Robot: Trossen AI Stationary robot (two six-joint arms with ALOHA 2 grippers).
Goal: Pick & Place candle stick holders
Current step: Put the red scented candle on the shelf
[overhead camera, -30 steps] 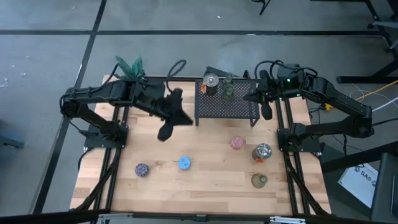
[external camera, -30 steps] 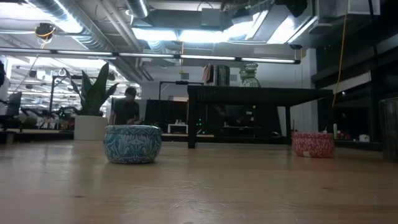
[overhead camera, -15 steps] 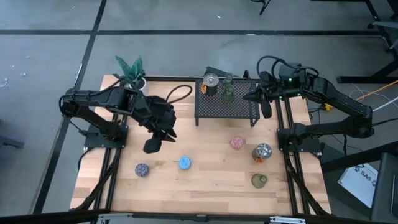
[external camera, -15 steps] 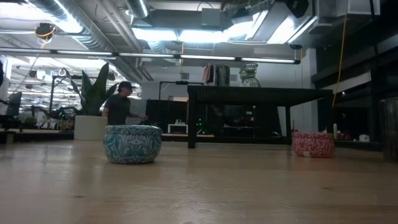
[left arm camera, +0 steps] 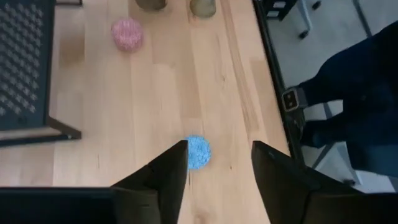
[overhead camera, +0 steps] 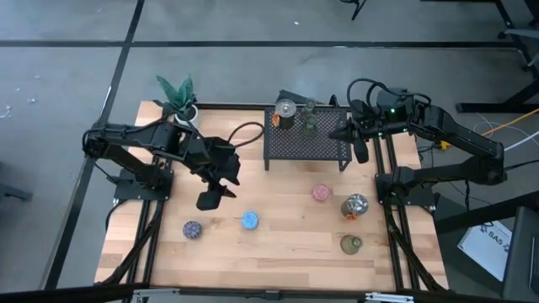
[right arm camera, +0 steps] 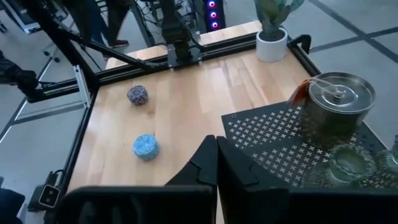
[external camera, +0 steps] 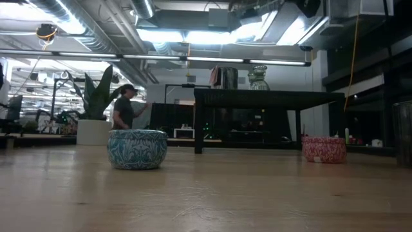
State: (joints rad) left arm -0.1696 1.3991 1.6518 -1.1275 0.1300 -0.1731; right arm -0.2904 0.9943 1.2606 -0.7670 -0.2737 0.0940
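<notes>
Over desk [overhead camera: 278, 240]: left end effector [overhead camera: 210, 199] fingers apart above blue holder [overhead camera: 249, 220], off-centre, could nudge it aside; right end effector [overhead camera: 360, 150] closed, idle by rack [overhead camera: 307, 143].

1. The right gripper [right arm camera: 216, 163] shows at the near edge, its two dark fingers [right arm camera: 198, 162] pressed together with no gap.
2. Beyond them lies the wooden worktop [right arm camera: 193, 106].
3. A blue holder [right arm camera: 145, 147] and a purple-speckled holder [right arm camera: 138, 94] stand apart on the wood.
4. A black mesh rack [right arm camera: 277, 149] carries a silvery holder [right arm camera: 334, 107] with an orange accent.
5. Two clear glass holders [right arm camera: 351, 162] stand just beside the silvery one.
6. A white potted plant [right arm camera: 273, 34] stands at the far corner.
</notes>
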